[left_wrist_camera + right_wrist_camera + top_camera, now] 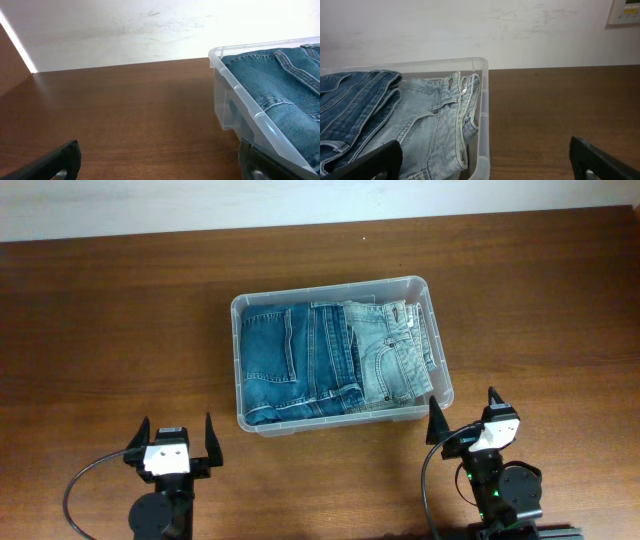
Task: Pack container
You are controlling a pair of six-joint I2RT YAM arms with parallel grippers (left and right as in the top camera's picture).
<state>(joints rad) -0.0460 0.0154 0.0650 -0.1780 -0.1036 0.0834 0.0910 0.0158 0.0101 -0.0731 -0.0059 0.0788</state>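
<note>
The clear plastic container point(430, 300) sits mid-table, filled with folded jeans: dark blue pairs point(290, 360) on the left, a pale blue pair point(392, 358) on the right. My left gripper point(176, 436) rests near the front edge, below the container's left corner, open and empty. In the left wrist view the container wall point(235, 107) and dark denim point(280, 85) fill the right side. My right gripper point(464, 412) stands open just off the container's front right corner. The right wrist view shows the container rim point(484, 115) between the spread fingers, with pale jeans point(430, 130) inside.
The wooden table point(110, 330) stretches around the container on all sides. A pale wall point(125, 30) runs along the table's far edge. Black cables point(80, 480) loop beside both arm bases at the front.
</note>
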